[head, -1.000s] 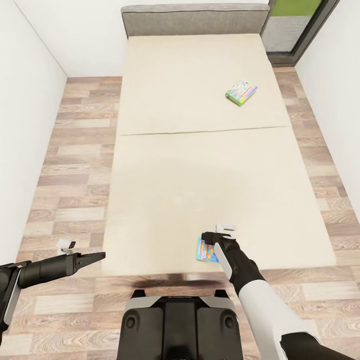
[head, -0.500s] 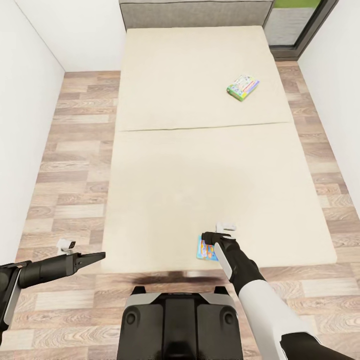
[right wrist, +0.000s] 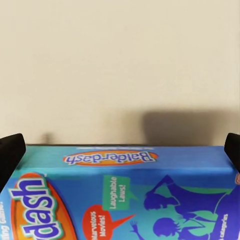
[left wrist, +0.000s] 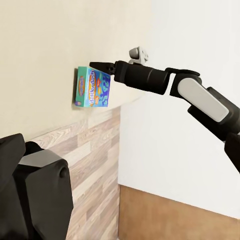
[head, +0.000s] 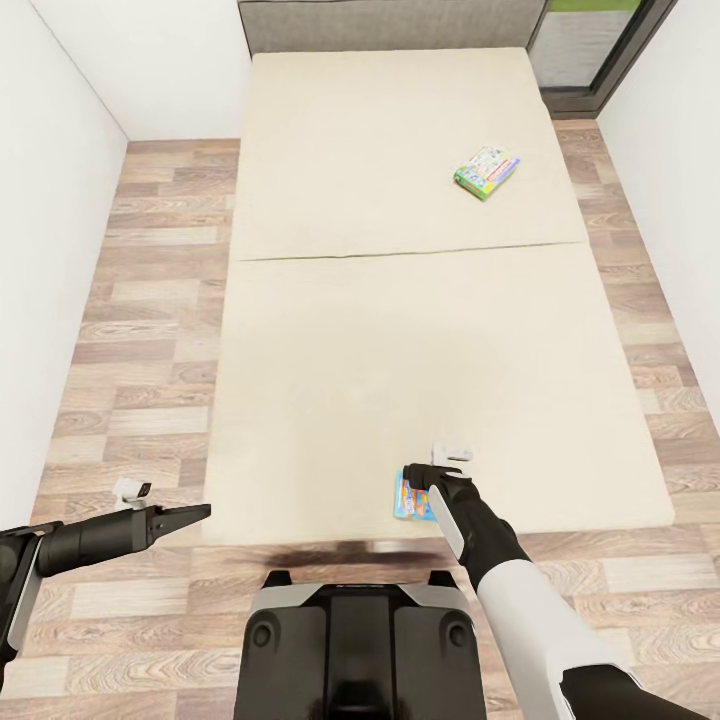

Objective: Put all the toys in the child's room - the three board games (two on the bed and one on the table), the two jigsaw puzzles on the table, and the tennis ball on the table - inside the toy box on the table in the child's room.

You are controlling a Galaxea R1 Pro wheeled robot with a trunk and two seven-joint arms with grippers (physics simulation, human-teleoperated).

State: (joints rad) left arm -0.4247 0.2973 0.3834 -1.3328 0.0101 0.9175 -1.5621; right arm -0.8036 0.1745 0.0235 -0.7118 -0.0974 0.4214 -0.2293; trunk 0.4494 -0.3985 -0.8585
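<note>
A blue "Balderdash" board game point(head: 409, 498) is held in my right gripper near the foot edge of the bed point(head: 340, 340). My right gripper point(head: 413, 471) holds the box by its far end, fingers wide apart. In the right wrist view the box point(right wrist: 125, 195) spreads below the gripper point(right wrist: 120, 149), one dark fingertip point(right wrist: 10, 154) at each side. The left wrist view shows the same box point(left wrist: 92, 87) with the right gripper point(left wrist: 98, 64) at its edge. A second board game point(head: 486, 171), pale with a green edge, lies far up the bed on the right. My left gripper point(head: 197, 513) hangs shut over the floor left of the bed.
The beige bed takes up the middle of the narrow room, with wood-plank floor point(head: 150, 300) along both sides. White walls point(head: 50, 200) close in left and right. A grey-framed window point(head: 585, 50) stands at the far right. My base point(head: 360, 640) is against the bed's foot.
The head camera shifted slightly a second ago, so the bed sits a little higher in the picture. Both arms and both boxes have stayed put.
</note>
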